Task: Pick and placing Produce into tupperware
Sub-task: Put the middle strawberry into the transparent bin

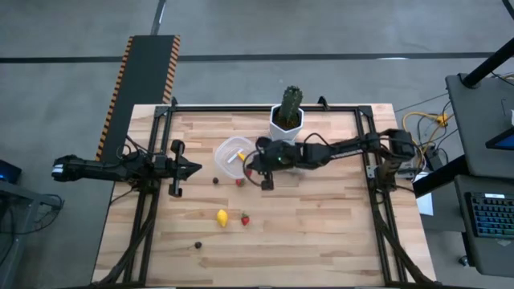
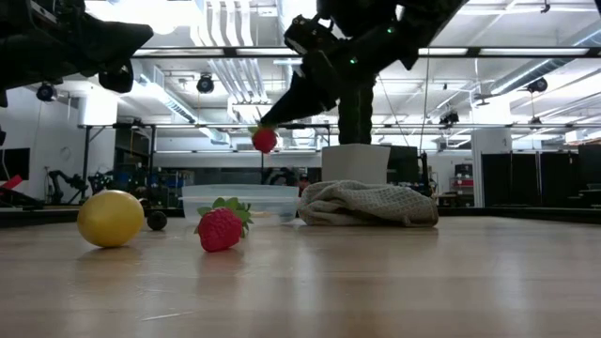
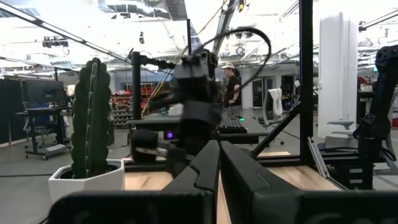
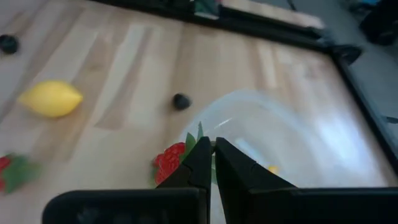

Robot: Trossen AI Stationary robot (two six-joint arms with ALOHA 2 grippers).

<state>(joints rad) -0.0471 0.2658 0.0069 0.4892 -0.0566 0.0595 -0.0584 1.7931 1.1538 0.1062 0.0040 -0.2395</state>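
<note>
My right hand (image 1: 250, 166) reaches across the middle of the worktop (image 1: 321, 233), its two fingers pinched closed on a small red strawberry (image 2: 265, 140) by its green leaves. The berry hangs in the air just beside the rim of the clear round tub (image 1: 231, 153), not yet over it. The tub stands near the cactus in its white pot (image 1: 287, 117), with a crumpled cloth (image 2: 368, 204) beside it, and there is already something small and yellow in it.

To do this well, I should carry the berry over the middle of the tub, lower it inside the rim, then part my fingers, so it cannot bounce out.

Waiting on the worktop are a lemon (image 1: 222, 216), two more strawberries and two dark berries (image 1: 197, 245).

My left hand (image 1: 193, 168) rests at the left edge, fingers closed on nothing.
</note>
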